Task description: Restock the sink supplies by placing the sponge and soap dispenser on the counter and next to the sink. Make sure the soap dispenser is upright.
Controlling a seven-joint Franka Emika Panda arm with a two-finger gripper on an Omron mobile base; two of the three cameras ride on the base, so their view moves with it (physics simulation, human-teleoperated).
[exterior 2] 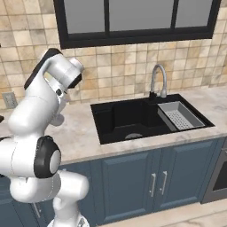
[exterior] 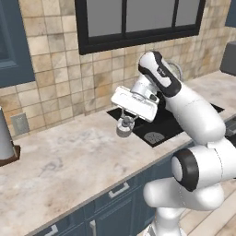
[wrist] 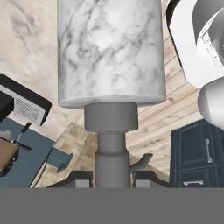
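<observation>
Left base view, left to right: grey cylinder on a dark base (exterior: 5, 138) at the far-left edge of the bench (exterior: 69, 161), wall outlet (exterior: 20, 123) behind it. Mid-frame, the fingers (exterior: 125, 120) hang just above the bench at the left edge of the sink (exterior: 159, 124), pointing down, with the soap bottle (exterior: 124, 127) under them, off the surface.

Hand view: fingers (wrist: 112, 175) closed on the bottle's grey pump neck (wrist: 112, 148); marbled pale body (wrist: 111, 52) extends away from the camera. Grip is on the narrow neck, not the body.

Right base view: arm at left hides the hand; black sink (exterior 2: 133, 117) centre, chrome faucet (exterior 2: 158, 80) behind it, grey drainer tray (exterior 2: 179, 116) in the basin's right part.
</observation>
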